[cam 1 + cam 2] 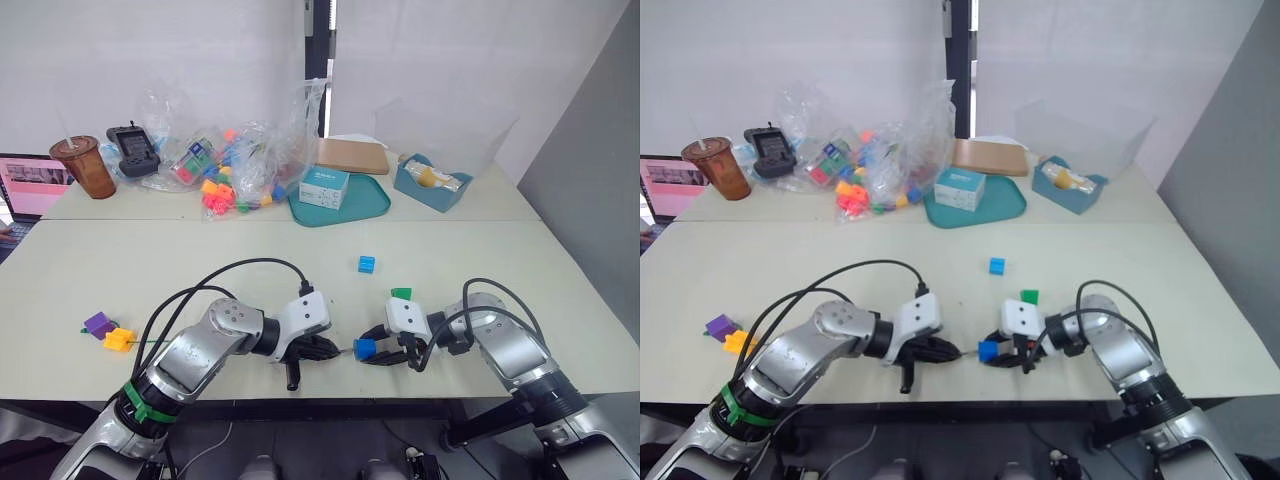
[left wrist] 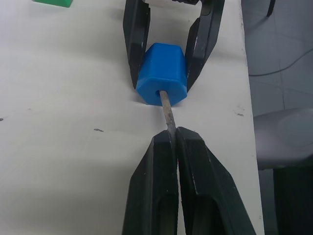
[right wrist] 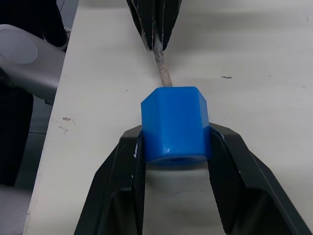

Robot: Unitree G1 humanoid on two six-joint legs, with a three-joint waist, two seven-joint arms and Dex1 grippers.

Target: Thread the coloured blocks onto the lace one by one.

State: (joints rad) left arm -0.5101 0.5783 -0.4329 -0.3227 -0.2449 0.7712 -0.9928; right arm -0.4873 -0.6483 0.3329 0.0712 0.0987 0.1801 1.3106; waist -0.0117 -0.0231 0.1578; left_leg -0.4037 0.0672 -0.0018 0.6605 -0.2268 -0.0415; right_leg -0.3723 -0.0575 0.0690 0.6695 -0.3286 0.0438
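From the head, the two grippers meet low at the table's point(image 1: 500, 250) front edge, too small there to read. The wrist cameras settle it. The left one shows the left gripper point(image 2: 172, 137) pinched tight on the lace's grey tip point(image 2: 167, 110), whose end goes into the hole of the dark blue block point(image 2: 163, 73). The right one shows the right gripper point(image 3: 174, 142) clamping that block by its two sides, the tip entering its far face.

The head views give the rest of the table. A light blue block point(image 1: 367, 264) lies alone mid-table, well apart from the grippers. A green block point(image 1: 401, 293) sits just beside the right gripper's white housing. Far to the left, a purple block point(image 1: 98, 324) and an orange-yellow block point(image 1: 118, 340) touch each other, with the thin green lace point(image 1: 140, 342) running from them towards the left arm.

At the back are an iced drink cup point(image 1: 87, 166), a black handset point(image 1: 132, 148), a heap of toy pieces in clear bags point(image 1: 235, 170), a teal tray point(image 1: 370, 205) holding a small box point(image 1: 325, 186) and a brown package point(image 1: 352, 155), and a teal bin point(image 1: 432, 184). The box has print on it, but I cannot read it. A laptop screen point(image 1: 30, 188) shows at the left edge.
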